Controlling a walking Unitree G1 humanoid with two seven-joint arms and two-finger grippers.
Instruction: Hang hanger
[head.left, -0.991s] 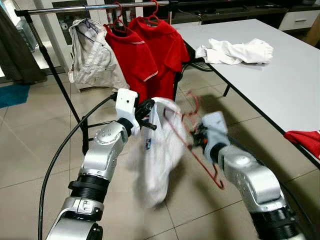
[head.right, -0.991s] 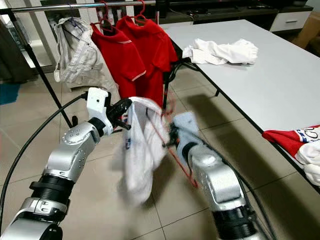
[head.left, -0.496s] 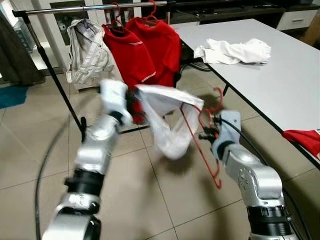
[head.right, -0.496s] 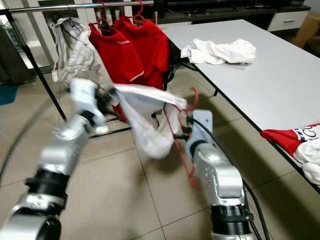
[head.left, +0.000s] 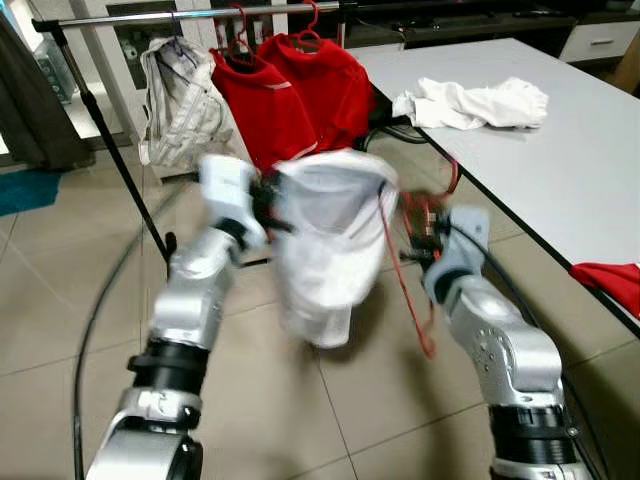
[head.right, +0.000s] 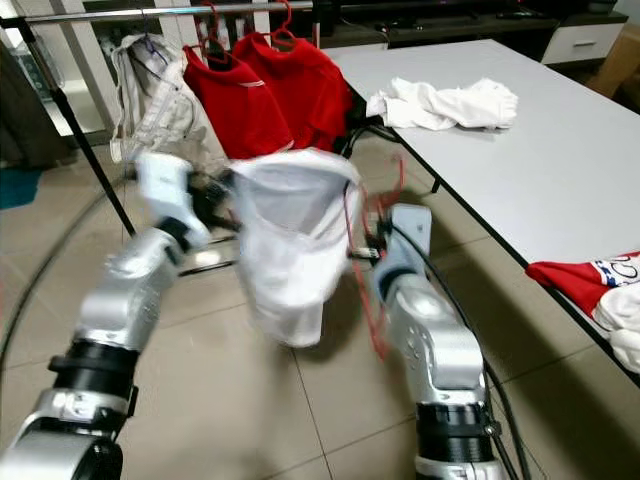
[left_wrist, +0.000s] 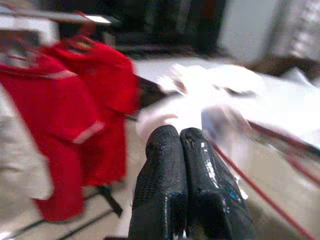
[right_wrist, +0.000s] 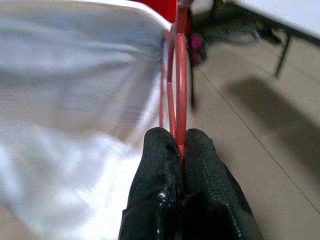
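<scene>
- a long white bench (head.left: 560, 170) runs along the robot's right side, with a crumpled white cloth (head.left: 470, 102) lying near its far end and a red garment (head.left: 610, 280) at its near edge.
- a clothes rail (head.left: 190, 14) stands ahead on the tiled floor (head.left: 60, 290); two red polo shirts (head.left: 300, 95) hang from it on red hangers, with a pale grey garment (head.left: 185, 100) hanging just beside them on the robot's left.
- a white shirt (head.left: 330, 240) is held up between the two arms, in front of the rail and below the bar, its body drooping toward the floor; it is blurred.
- the red hanger (right_wrist: 179, 75) sits at the shirt's right side, its thin wire running along the shirt's opening, its hook blurred above the right wrist.
- the left tool (left_wrist: 186, 187) is raised at the shirt's left edge with its fingers pressed together; it seems to pinch a fold of the white shirt, though blur hides the contact itself.
- the right tool (right_wrist: 181, 187) is clenched on the red hanger, the wire passing straight up between the two black fingertips, with white fabric just beside them.
</scene>
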